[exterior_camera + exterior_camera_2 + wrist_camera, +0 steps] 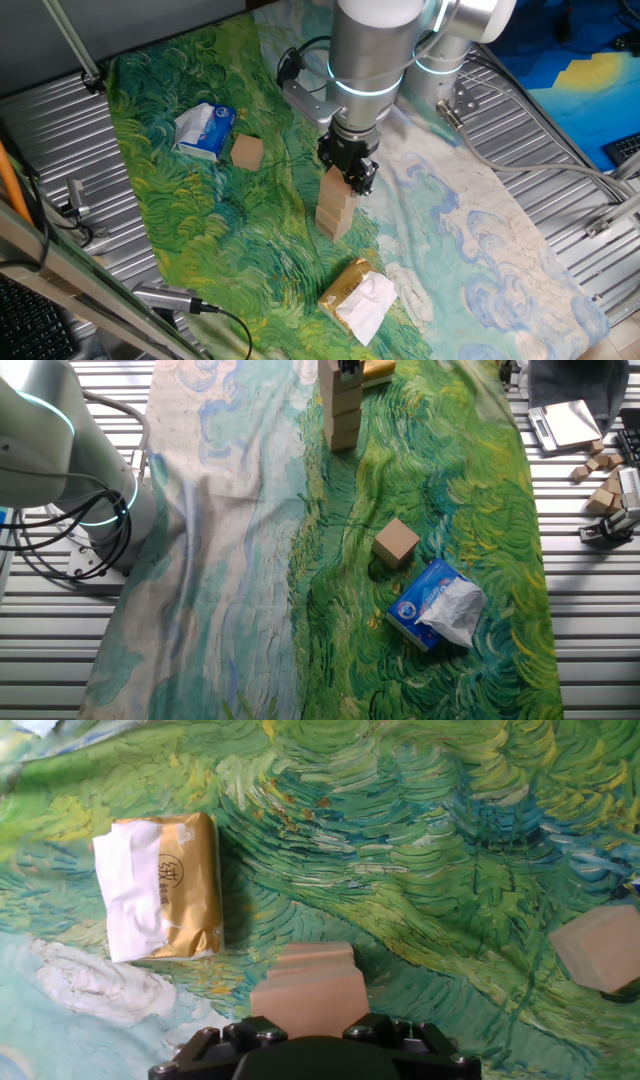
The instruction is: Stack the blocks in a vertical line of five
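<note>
Blocks of plain light-brown wood form a stack mid-cloth, its upper end leaning slightly; one loose block lies far left beside a blue packet. The gripper sits narrow on the top block, gripping it.

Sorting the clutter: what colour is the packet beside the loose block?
Blue and white, clearest in the other fixed view.
</note>
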`<state>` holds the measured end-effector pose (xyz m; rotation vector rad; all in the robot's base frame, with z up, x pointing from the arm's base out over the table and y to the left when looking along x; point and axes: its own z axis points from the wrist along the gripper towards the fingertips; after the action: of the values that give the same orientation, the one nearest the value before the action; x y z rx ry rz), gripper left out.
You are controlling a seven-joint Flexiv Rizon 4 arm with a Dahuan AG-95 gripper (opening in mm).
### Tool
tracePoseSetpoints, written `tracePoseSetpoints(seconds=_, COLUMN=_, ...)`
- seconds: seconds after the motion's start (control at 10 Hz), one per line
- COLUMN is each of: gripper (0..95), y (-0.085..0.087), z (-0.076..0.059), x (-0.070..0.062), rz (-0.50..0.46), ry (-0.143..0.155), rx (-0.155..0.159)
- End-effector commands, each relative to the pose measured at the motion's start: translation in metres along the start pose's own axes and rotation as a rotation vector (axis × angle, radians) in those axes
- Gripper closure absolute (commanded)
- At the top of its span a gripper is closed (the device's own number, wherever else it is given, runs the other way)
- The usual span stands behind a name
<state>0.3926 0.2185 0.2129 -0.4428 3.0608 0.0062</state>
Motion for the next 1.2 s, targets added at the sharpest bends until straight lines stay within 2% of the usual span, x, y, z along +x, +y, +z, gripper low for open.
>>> tracePoseSetpoints(seconds=0.1, gripper=95.0, y=-0.0005, z=0.0009, x=0.0002, rz=-0.006, ry=0.002, rx=-0.005)
tracePoseSetpoints(seconds=0.2, gripper=76.0, y=-0.0006, z=0.0008, x=0.0004, rz=-0.01, ry=0.005, rx=-0.003)
tracePoseSetpoints(seconds=0.3, gripper=76.0, y=-0.0006, z=0.0008, x=0.0004, rz=-0.015, ry=0.004, rx=-0.009)
tracePoseSetpoints(seconds=0.4, gripper=57.0, y=-0.0006, z=0.0008, x=0.0004, rz=-0.015, ry=0.004, rx=-0.009)
tracePoseSetpoints(seconds=0.6, gripper=57.0, y=-0.0007, z=0.0007, x=0.0005, rz=-0.021, ry=0.009, rx=-0.009)
tracePoseSetpoints(seconds=0.7, gripper=38.0, y=-0.0007, z=0.0007, x=0.0005, rz=-0.023, ry=0.01, rx=-0.011)
tracePoseSetpoints(seconds=0.9, gripper=38.0, y=-0.0007, z=0.0007, x=0.0005, rz=-0.032, ry=0.012, rx=-0.013)
tracePoseSetpoints(seconds=1.0, gripper=19.0, y=-0.0007, z=0.0007, x=0.0006, rz=-0.037, ry=0.016, rx=-0.015)
tracePoseSetpoints(seconds=1.2, gripper=19.0, y=-0.0007, z=0.0007, x=0.0007, rz=-0.051, ry=0.019, rx=-0.02)
